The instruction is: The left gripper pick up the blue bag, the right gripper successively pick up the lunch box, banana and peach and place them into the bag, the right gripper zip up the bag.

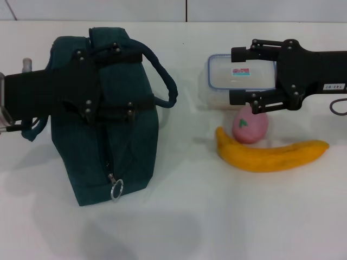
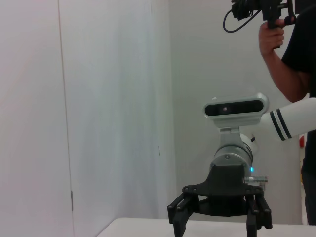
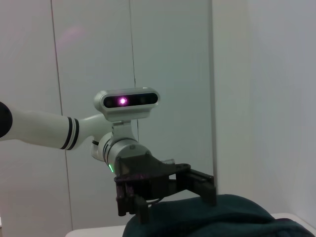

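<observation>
Zipper ring [image 1: 116, 188] hangs low on the blue bag [image 1: 108, 119], where the left gripper [image 1: 92, 103] is open above its top, while beside the bag the right gripper [image 1: 244, 76] stands wide apart above the lunch box [image 1: 238, 76], ready to grab it.

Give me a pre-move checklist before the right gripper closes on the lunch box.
1. Right gripper open and straddling the lunch box: not ok, it is open but well above the box.
2. Lunch box lid on: ok.
3. Left gripper on the blue bag: not ok, fingers open over its top; no grasp.
4. Bag mouth open to receive: not ok, the zipper line looks shut, pull ring at the near end.
5. Peach and banana clear of the lift: cannot tell, the peach sits right beside the box.
</observation>
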`<state>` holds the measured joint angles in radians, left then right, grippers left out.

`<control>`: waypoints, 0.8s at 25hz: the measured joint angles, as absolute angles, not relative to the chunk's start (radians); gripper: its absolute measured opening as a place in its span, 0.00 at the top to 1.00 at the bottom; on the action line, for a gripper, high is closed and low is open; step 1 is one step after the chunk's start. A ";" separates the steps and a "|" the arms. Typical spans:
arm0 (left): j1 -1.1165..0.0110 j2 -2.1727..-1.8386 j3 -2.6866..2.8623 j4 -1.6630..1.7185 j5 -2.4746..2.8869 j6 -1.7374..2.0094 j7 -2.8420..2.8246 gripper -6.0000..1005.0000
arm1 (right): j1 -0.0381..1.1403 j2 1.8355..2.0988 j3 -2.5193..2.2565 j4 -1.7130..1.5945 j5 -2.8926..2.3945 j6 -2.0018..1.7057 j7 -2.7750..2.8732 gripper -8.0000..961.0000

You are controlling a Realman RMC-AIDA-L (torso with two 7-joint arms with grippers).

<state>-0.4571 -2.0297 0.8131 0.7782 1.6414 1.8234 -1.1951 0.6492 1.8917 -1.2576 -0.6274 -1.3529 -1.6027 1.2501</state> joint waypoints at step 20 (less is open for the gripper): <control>-0.462 -2.027 0.790 0.942 1.641 1.813 -1.440 0.15 | 0.645 1.893 -1.258 -0.627 -1.364 -1.592 1.249 0.11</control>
<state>-0.4618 -2.0274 0.7897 0.9415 1.6411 1.8134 -1.4402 0.6454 1.8929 -1.2579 -0.6275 -1.3635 -1.5922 1.2491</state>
